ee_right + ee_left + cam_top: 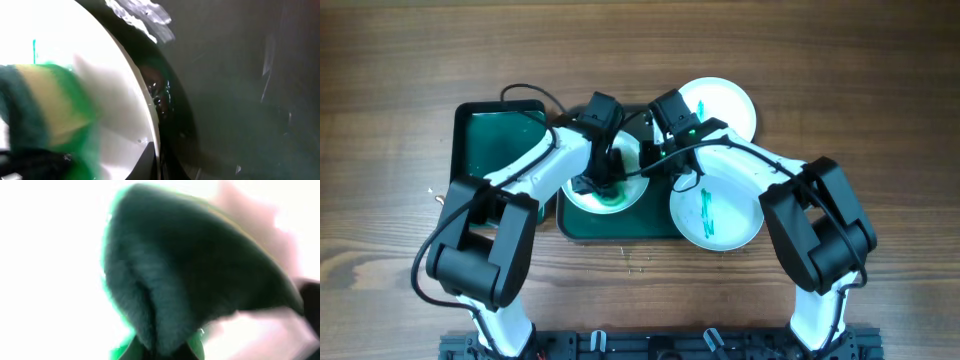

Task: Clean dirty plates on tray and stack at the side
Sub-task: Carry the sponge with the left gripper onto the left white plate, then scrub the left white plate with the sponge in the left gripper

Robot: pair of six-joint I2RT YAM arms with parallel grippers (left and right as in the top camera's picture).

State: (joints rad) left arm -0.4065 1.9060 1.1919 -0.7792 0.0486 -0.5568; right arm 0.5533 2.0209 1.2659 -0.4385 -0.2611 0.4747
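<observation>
A white plate point(578, 197) lies on the large dark green tray point(620, 228). My left gripper point(605, 185) is shut on a dark green sponge point(611, 198) and presses it on this plate. In the left wrist view the sponge point(200, 270) fills the frame over the white plate point(50, 255). My right gripper point(653, 160) is shut on this plate's right rim; the right wrist view shows the rim point(145, 100) between its fingers point(157, 155), with the sponge point(40, 110) at left. A second plate point(735, 215) with a teal streak overlaps the tray's right edge. A third plate point(725, 105) lies on the table at back right.
A smaller green tray point(495, 140) sits to the left of the large tray. Both arms cross over the large tray, with cables looping above it. Wooden table surrounds the trays. The tray floor point(240, 100) shows wet glints in the right wrist view.
</observation>
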